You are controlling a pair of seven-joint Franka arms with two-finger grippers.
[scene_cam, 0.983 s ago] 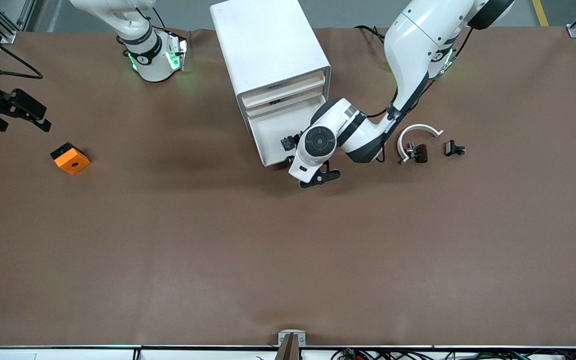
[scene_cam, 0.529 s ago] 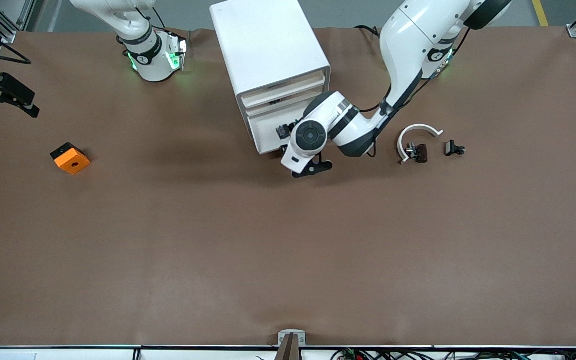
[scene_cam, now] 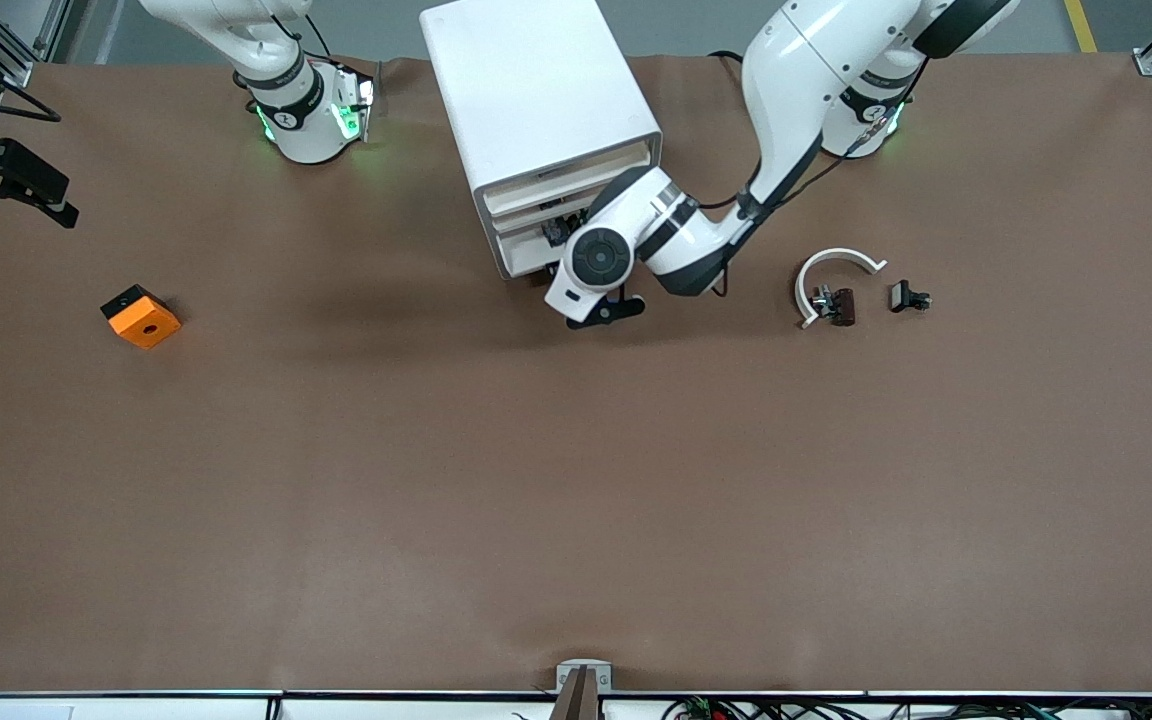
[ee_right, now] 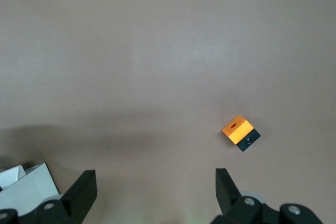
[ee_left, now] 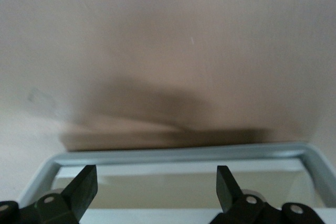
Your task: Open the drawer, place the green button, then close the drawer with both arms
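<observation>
The white cabinet [scene_cam: 536, 90] stands at the table's middle, near the robots' bases. Its lowest drawer [scene_cam: 521, 258] sticks out only slightly. My left gripper [scene_cam: 556, 248] is right at the drawer's cream front [ee_left: 173, 51], fingers open with nothing between them [ee_left: 156, 187]; a pale grey rim [ee_left: 178, 155] lies just ahead of the fingertips. My right gripper [scene_cam: 11, 180] is open and empty [ee_right: 156, 187], up over the right arm's end of the table, above the orange cube. The button is not in view.
The orange cube with a black hole [scene_cam: 141, 316] lies on the brown table toward the right arm's end; it also shows in the right wrist view [ee_right: 239, 132]. A white curved piece [scene_cam: 841, 262], a brown clip part [scene_cam: 839, 304] and a black one [scene_cam: 908, 297] lie toward the left arm's end.
My left gripper has moved toward the cabinet and the lowest drawer has slid most of the way in. My right gripper rose away toward the table's end, then held still.
</observation>
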